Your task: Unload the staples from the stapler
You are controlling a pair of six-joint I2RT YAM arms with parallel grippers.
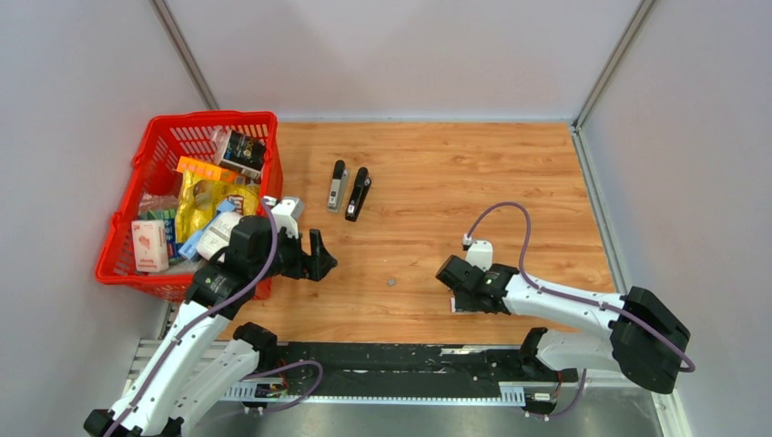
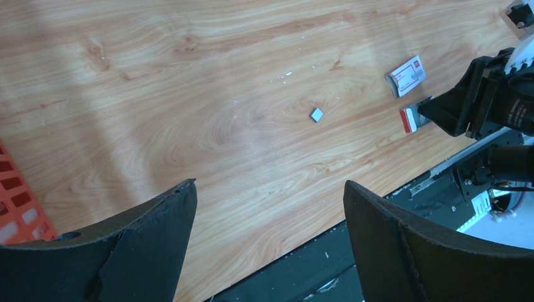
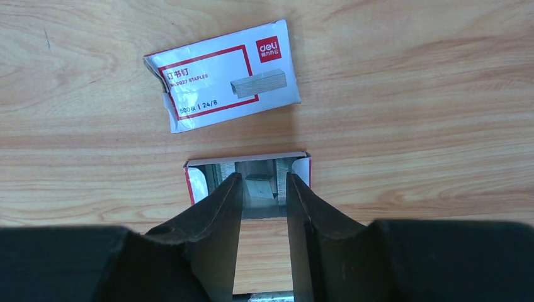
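An open red-and-white staple tray (image 3: 196,185) sits on a wooden table (image 3: 409,94). The right gripper (image 3: 263,177) straddles a grey strip of staples (image 3: 260,187) lying inside the tray, jaws narrowly parted. The box sleeve (image 3: 227,75) lies just beyond the tray. The left gripper (image 2: 271,189) hovers well left of the tray, jaws wide and empty.

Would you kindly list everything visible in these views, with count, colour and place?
staplers: two, one black, one silver-grey and black, side by side, middle back of the table.
loose staple strip: one, silvery-grey, on the table between the arms.
box sleeve: one, white and red, flat, just beyond the tray.
box tray: one, red and white, open, under the right gripper.
staples: silvery-grey, count unclear, inside the tray.
basket: one, red, far left, full of mixed packets.
table: one, brown wood.
left gripper: black, open, empty, over bare table.
right gripper: black, jaws apart, inside the tray.
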